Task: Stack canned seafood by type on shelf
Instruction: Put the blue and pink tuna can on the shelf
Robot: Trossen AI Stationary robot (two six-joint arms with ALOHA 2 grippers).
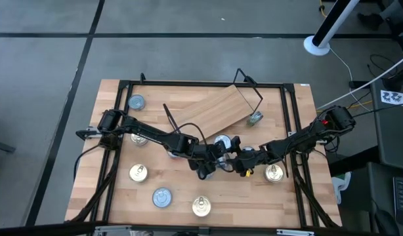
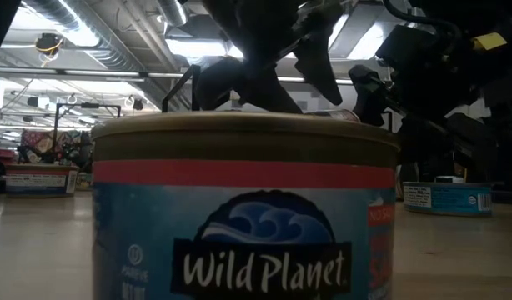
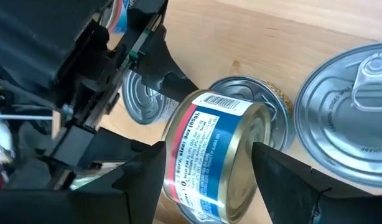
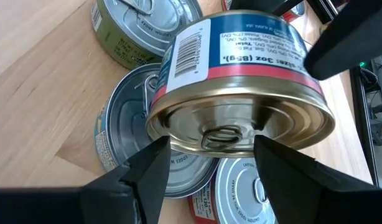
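**Two grippers on one tin, mid-bench**

Both arms meet near the middle of the bench. Left gripper and right gripper each have their fingers either side of the same blue-labelled tin, which is tipped on its side and lifted off the wood. Left fingers press the label wall; right fingers straddle the gold pull-ring end. Only the left looks clenched on it. The left one seems to carry the weight.

Directly beneath the held tin: a cluster of silver-topped tins lying flat, almost touching it. Just beyond the right gripper, an olive-green tin.

The shelf lies skewed on the bench, just beyond both grippers, one wire leg frame sticking up. It does not look upright. No stack on it that I can see. Other tins scattered around: a gold one close beside the right arm, more on the left arm's side.

Risks, my reading:
- Round wall plus a tilted hold: if one gripper lets go before the other is firm, the tin may roll out and drop on the cluster below.
- Two arms this close could knock each other when parting.
- The shelf, lying askew, may not take a tin until it is righted.
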